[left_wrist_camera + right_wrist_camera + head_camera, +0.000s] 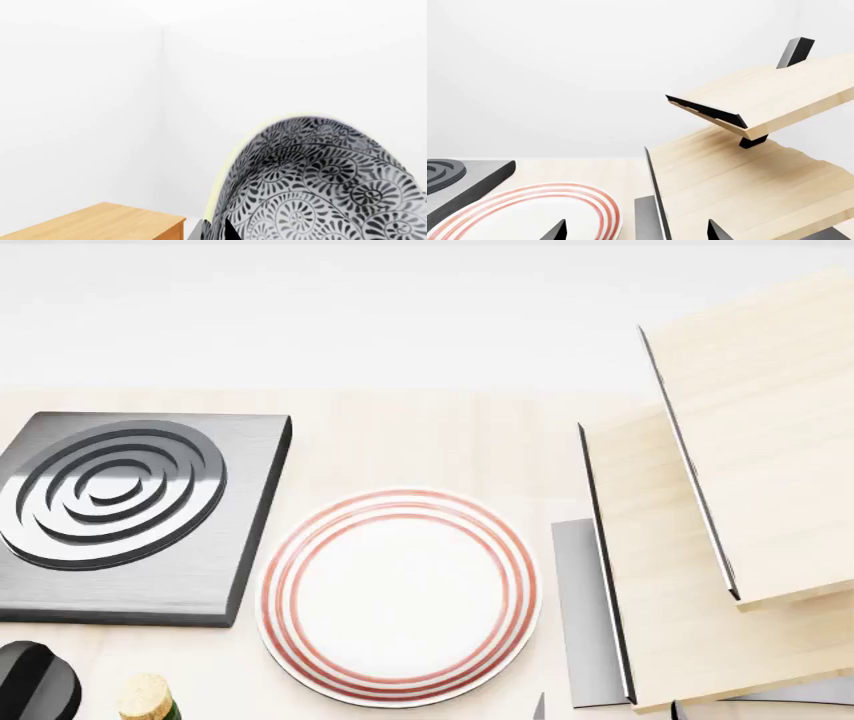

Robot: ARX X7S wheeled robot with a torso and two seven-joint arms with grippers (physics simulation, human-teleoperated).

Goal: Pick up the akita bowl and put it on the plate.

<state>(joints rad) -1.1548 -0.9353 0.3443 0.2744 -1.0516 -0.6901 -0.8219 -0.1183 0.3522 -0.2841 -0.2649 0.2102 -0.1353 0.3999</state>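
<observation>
I am holding the akita bowl [320, 185] tilted up close against my left pincer [217, 232], whose tips seem clamped on its rim. My right pincer [637, 231] is hanging apart, the plate [534, 212] lying just below and beside it, bare.

The bowl [320, 185] is cut off by the left wrist view's edge. The head view shows just the tips of my right pincer, not my left hand, and crops the dark knob [34, 680] and cork-topped bottle [144, 700].
</observation>
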